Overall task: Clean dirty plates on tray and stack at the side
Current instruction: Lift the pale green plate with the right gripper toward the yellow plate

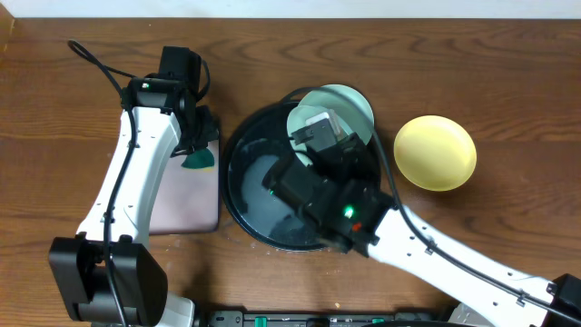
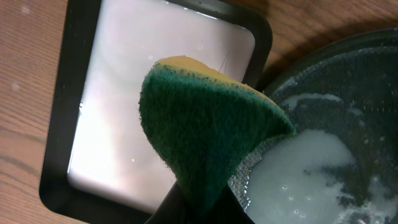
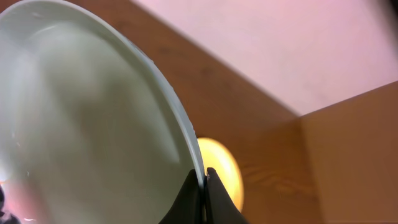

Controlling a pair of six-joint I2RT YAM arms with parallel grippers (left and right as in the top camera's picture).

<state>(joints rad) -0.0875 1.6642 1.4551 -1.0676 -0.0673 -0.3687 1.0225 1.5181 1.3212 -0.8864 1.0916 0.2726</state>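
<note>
Plate (image 1: 435, 152) right of tray (image 1: 241, 194)

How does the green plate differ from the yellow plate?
Colour: the green plate is pale mint, the yellow plate pale yellow. The green plate is gripped at its rim by the right gripper and tilted over the tray; the yellow plate lies on the table beside the tray, untouched. Both are round, of similar size.

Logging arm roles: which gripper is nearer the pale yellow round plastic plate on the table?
Right. The right gripper, clamping a mint-green plate above the round black tray, is beside the yellow plate; the left gripper, holding a green sponge, is across the tray from it.
</note>
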